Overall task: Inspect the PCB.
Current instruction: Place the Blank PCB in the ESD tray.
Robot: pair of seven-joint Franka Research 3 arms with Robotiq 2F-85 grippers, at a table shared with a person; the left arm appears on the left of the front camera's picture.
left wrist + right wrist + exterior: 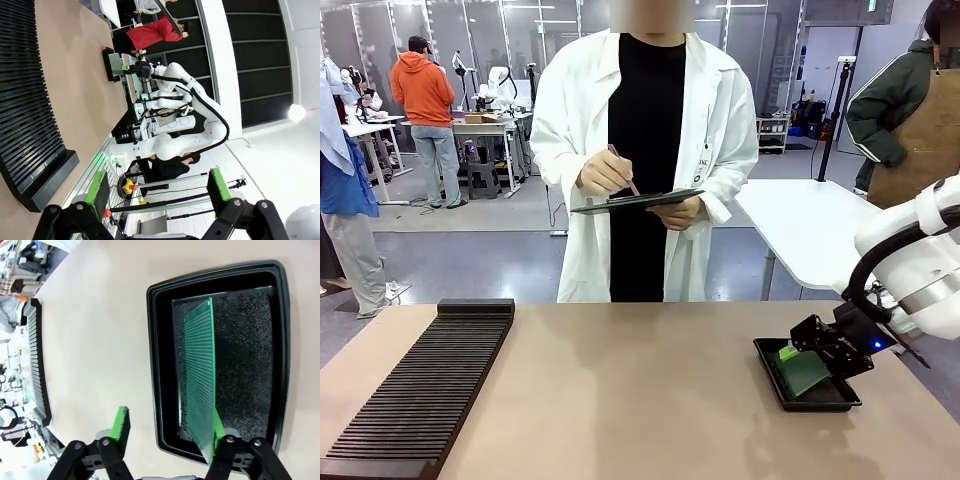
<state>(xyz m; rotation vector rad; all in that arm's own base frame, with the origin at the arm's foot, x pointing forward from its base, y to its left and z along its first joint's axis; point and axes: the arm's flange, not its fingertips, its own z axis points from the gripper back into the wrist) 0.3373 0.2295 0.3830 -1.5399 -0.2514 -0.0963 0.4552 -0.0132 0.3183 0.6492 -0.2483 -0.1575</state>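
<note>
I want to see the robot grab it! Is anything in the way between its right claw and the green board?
Nothing visible is. The right gripper is open right at the tray, and the PCB leans against one green finger pad, tilted inside the tray.

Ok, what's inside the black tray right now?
The PCB sits in the tray, tilted on edge over a dark speckled foam liner. The liner under the board and the tray's near corner behind the right gripper are hidden.

PCB [199, 375]: thin green rect. board, dotted face, tilted on edge inside black foam-lined tray [160, 365], table's right side.
</note>
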